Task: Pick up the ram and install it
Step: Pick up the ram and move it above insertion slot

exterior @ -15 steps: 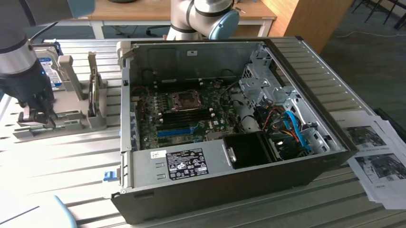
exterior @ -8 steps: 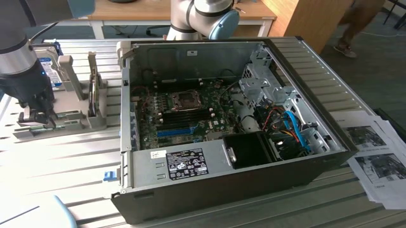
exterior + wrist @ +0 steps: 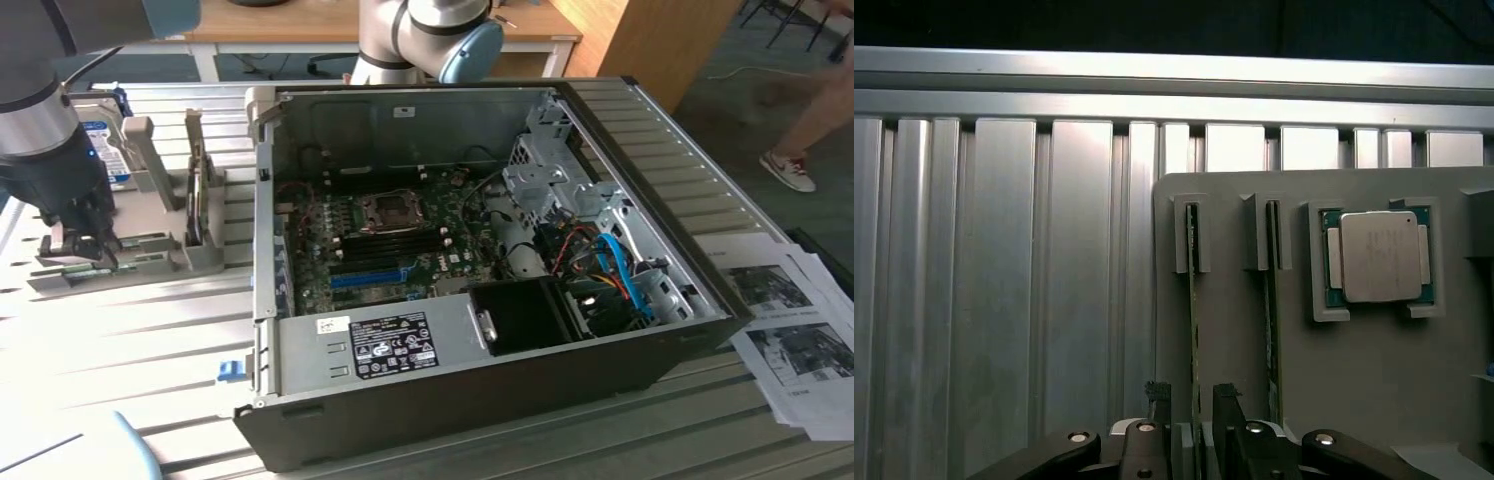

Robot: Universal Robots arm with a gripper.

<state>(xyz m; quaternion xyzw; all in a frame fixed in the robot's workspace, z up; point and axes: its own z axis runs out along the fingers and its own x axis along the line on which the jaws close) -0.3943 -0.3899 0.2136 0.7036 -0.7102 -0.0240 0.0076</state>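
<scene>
On the slatted table (image 3: 134,335) I see the open computer case (image 3: 454,400). At the exterior view's left stands the gray holder (image 3: 1374,400). My gripper (image 3: 1192,405) is spread above it, one finger on each side of the ram (image 3: 1194,320), which stands on edge in its slot.

We read no legible text at this station. The white-and-black rating label (image 3: 387,345) on the computer case (image 3: 641,130) carries print too small to read. The printed sheets (image 3: 801,340) on the bench (image 3: 134,330) are likewise unreadable.
</scene>
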